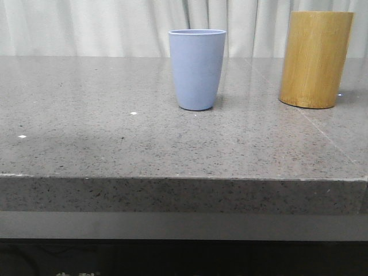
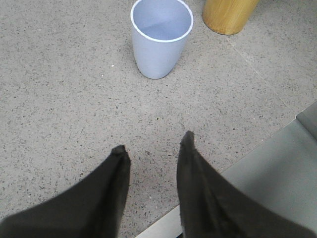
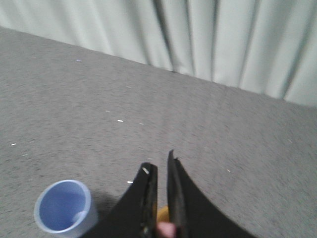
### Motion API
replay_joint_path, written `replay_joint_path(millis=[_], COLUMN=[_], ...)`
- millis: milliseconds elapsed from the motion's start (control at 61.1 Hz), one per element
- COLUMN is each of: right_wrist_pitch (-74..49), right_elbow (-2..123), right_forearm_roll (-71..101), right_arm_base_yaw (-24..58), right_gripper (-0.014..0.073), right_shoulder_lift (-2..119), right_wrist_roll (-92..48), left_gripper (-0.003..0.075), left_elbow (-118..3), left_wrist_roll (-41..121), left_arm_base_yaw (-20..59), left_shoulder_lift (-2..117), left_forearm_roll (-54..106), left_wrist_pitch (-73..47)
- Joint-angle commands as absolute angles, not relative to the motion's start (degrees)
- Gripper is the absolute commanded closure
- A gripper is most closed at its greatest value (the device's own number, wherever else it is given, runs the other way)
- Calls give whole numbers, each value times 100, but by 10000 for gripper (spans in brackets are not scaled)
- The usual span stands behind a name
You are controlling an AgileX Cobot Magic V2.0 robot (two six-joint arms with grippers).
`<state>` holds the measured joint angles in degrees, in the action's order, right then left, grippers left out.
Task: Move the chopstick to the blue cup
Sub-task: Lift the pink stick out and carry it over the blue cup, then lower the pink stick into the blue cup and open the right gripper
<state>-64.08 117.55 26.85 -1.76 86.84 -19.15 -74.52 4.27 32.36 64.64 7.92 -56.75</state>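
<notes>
1. One grey speckled table (image 1: 86,144) lies under both of your end effectors. A pale pleated curtain (image 1: 86,26) hangs behind its far edge.
2. Tan bamboo cylinder (image 1: 315,59): it stands upright on the table. It is well ahead of the left gripper (image 2: 152,143) and past the cup. In the right wrist view a small tan patch shows through the gap of the right gripper (image 3: 159,161), so you are looking down on it from above.
3. Blue cup (image 1: 196,69): upright, mouth open, apart from the cylinder. It stands ahead of the left gripper's fingertips with bare table between. From the right gripper it sits lower and off to the robot's left.
4. Left gripper: its two dark fingers (image 2: 111,183) are spread wide with nothing between them, over the table near its front edge.
5. Right gripper: the fingers are drawn to a narrow slit and held high over the table.
6. Chopstick (image 3: 166,229): you see only a short pink stub, pinched between the right gripper's fingers near their base. Its full length cannot be made out.
</notes>
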Motion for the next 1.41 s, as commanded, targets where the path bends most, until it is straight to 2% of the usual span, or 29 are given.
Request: replay_joint_path(millis=[0,245,425,720,916,998,1162,1227,1391], right_wrist_pitch=[-5887,-5234,-4538,-2911,-2525,-2543,-2568,-2731,-3782], right_elbow=[11917,11845,11185,9368,8919,8919,8937,9030,9543], right_forearm_roll=[2674,2654,2654,2661,2675,2720,2726,2720,2524], right_arm_base_yaw=[271,1673,2194,2431,2431,2431,2424,2394,2288], right_gripper=[652,652,652,652,639,566,255,180,172], right_shoulder_lift=[8303,8401,8506,8583,8774,8875,8917,8864,8620], right_wrist_roll=[-1983,-2394,-2676,-2924,-2924,-2924,-2924,-2924,-2784], left_gripper=[482,482,482,482,482,482,482,482,482], left_elbow=[-7582,-7582,-7582,-7582,-7582,-7582,-7582,-7582,-7582], left_wrist_roll=[435,435,435,435,435,435,435,435,435], left_arm_base_yaw=[3233,3233,3233,3233,3233,3233,3233,3233,3233], left_shoulder_lift=[6334,6334,6334,6334,6334,6334,6334,6334,6334], left_forearm_roll=[855,855,855,855,855,855,855,855,855], left_wrist_pitch=[-5288,-5191,-5191,-5191,-5182,-5182,-5170,-5159,-5159])
